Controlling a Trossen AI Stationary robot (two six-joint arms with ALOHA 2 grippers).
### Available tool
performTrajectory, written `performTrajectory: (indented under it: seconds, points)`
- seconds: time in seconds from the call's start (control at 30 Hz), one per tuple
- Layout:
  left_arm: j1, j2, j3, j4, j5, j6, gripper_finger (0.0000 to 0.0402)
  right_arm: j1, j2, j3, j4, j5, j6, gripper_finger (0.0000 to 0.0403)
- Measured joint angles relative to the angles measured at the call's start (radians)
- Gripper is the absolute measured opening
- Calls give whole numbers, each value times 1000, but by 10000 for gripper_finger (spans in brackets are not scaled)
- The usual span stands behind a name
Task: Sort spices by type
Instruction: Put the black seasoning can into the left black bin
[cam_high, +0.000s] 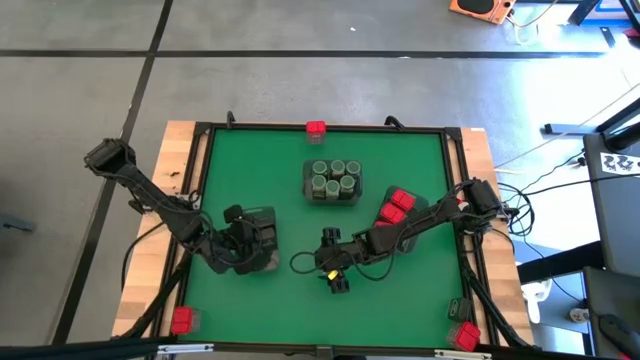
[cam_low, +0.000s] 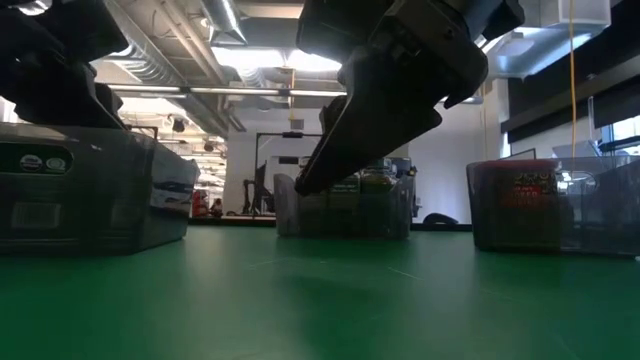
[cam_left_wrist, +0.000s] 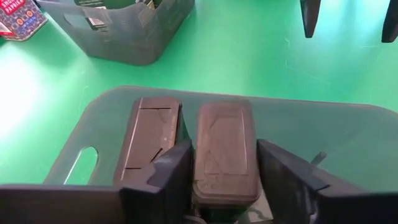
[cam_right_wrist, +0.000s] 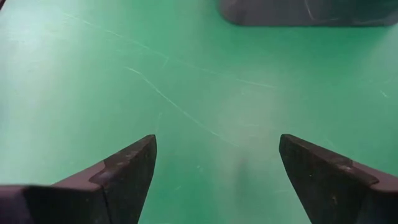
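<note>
Over the left grey translucent tray (cam_left_wrist: 74, 143), left gripper (cam_left_wrist: 224, 177) letting go of a dark grey rectangular tin (cam_left_wrist: 224, 149) beside a second tin (cam_left_wrist: 151, 140), right gripper (cam_right_wrist: 214, 168) spread wide above bare green mat (cam_right_wrist: 186, 74) near centre.

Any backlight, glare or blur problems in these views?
Low view: ceiling lights behind leave the right gripper a dark silhouette. Left wrist view: bright glare on the mat at the left edge, the dark tin between the fingers sharp. Right wrist view: soft sheen on the green mat.
</note>
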Motion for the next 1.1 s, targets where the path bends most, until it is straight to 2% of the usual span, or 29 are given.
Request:
performTrajectory:
  seconds: [0.13, 0.27, 0.43, 0.57, 0.8, 1.1]
  points:
    - [0, -1, 3, 8, 19, 1, 220, 0, 0, 0, -1, -16, 7, 336]
    - [-1, -23, 45, -37, 105, 51, 253, 12, -18, -1, -26, -13, 15, 328]
    - [-1, -71, 121, -67, 136, 68, 264, 49, -113, -1, -108, 33, 27, 312]
    - [-1, -82, 153, -5, 163, 132, 264, 89, -191, -1, -202, 47, 63, 301]
    - [-1, -76, 153, 165, 163, 215, 265, 195, -283, 0, -368, 32, 255, 296]
    - [14, -43, 153, 300, 154, 254, 265, 351, -301, 0, -551, -105, 609, 296]
